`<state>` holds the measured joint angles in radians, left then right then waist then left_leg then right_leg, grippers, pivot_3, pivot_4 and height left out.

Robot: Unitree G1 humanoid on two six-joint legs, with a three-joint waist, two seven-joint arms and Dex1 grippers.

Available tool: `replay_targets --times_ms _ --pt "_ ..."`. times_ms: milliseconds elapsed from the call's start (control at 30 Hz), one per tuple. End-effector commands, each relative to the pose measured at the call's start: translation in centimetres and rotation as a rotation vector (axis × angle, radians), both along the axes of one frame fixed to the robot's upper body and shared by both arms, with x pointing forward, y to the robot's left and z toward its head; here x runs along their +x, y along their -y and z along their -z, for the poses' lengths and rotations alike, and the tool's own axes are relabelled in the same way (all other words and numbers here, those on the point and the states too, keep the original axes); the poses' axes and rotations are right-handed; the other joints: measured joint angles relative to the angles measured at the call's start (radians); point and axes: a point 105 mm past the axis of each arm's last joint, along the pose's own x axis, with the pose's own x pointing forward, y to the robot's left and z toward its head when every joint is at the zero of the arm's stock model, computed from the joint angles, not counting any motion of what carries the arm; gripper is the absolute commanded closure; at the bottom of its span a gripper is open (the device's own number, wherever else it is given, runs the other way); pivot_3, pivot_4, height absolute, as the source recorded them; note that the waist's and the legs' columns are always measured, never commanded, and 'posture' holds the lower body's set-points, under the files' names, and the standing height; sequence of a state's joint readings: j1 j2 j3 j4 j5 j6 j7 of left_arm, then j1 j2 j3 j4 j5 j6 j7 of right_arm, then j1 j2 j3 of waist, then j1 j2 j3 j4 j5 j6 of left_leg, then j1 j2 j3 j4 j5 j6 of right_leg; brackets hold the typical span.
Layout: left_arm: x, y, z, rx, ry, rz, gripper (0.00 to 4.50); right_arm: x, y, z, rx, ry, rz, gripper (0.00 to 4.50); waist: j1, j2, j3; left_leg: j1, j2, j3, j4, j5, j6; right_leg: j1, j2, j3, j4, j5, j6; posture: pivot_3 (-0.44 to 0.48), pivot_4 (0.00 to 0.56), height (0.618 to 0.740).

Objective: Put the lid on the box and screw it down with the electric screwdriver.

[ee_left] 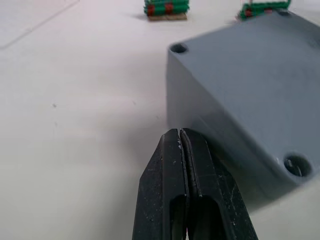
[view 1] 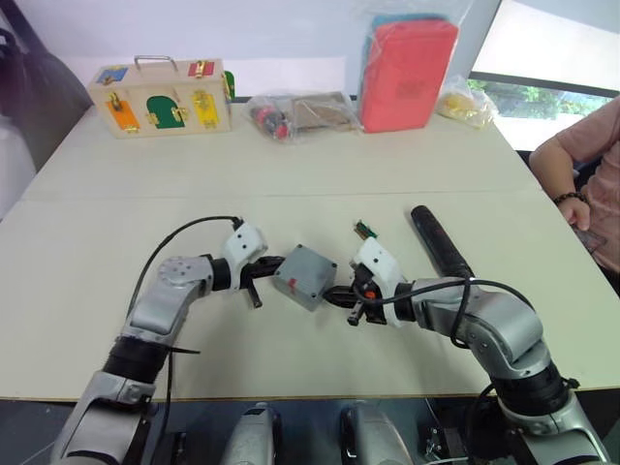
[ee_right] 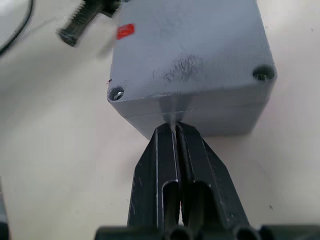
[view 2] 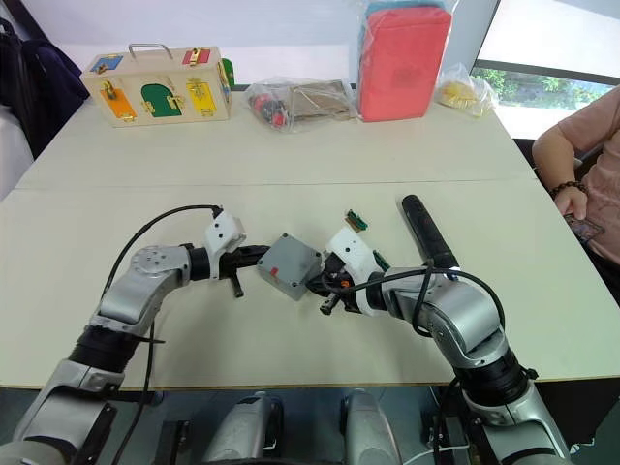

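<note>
Head views: 2 grippers flank 1 grey box [view 1: 304,276] toward the middle of the table, left gripper [view 1: 258,282] and right gripper [view 1: 341,294] at opposite sides. 1 black electric screwdriver [view 1: 440,240] lies just beyond.

Wrist views: both jaws are pressed together, tips against the box wall; 1 red mark [ee_right: 125,31] and 2 corner screw holes are visible.

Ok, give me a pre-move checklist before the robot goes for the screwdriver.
1. Lid seated on box: ok, corners look flush.
2. Screws in corner holes: cannot tell.
3. Left gripper free: ok, shut, tip at the box's side.
4. Right gripper free: ok, shut, tip at the seam.
5. Electric screwdriver within reach: ok, lying on the table beyond the right arm.
6. Person's hand away from tool: ok.
</note>
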<state>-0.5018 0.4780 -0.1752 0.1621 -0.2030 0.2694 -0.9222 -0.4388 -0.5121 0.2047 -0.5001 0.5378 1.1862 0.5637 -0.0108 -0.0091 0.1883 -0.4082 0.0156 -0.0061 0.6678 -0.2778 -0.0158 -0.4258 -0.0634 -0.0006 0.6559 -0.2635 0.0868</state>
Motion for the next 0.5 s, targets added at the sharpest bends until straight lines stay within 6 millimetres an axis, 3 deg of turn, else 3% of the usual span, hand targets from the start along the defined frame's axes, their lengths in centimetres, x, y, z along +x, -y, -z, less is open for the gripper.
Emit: replay_targets --times_ms 33,200,333,500 --pt "0.8 -0.6 -0.8 0.029 0.064 -0.011 4.5 -0.3 0.1 -1.8 -0.013 0.073 -0.027 4.42 0.0 0.0 0.0 0.0 0.0 0.0 0.0 0.0 0.0 0.0 0.0 0.0 0.0 0.0 0.0 0.0 0.15 0.73" --pt "0.5 -2.9 -0.9 0.087 0.061 -0.025 4.5 0.6 1.9 -3.0 -0.061 0.128 0.003 4.42 -0.005 0.0 0.0 0.0 0.0 0.0 0.0 0.0 0.0 0.0 0.0 0.0 0.0 0.0 0.0 0.0 0.15 0.73" --pt "-2.8 -4.9 -0.8 0.157 -0.02 0.073 4.5 2.7 3.1 -3.6 -0.049 0.191 0.042 4.42 -0.007 0.0 0.0 0.001 0.001 0.0 -0.001 0.0 0.0 0.0 0.001 0.0 0.0 0.0 0.0 0.0 0.15 0.73" --pt "-5.2 -5.1 -0.4 0.169 -0.081 0.125 4.5 5.0 2.8 -3.2 -0.01 0.224 0.044 4.42 0.0 -0.001 0.0 0.0 0.001 0.0 0.0 0.0 0.0 0.0 -0.001 0.001 0.0 0.0 0.0 0.0 0.15 0.73"
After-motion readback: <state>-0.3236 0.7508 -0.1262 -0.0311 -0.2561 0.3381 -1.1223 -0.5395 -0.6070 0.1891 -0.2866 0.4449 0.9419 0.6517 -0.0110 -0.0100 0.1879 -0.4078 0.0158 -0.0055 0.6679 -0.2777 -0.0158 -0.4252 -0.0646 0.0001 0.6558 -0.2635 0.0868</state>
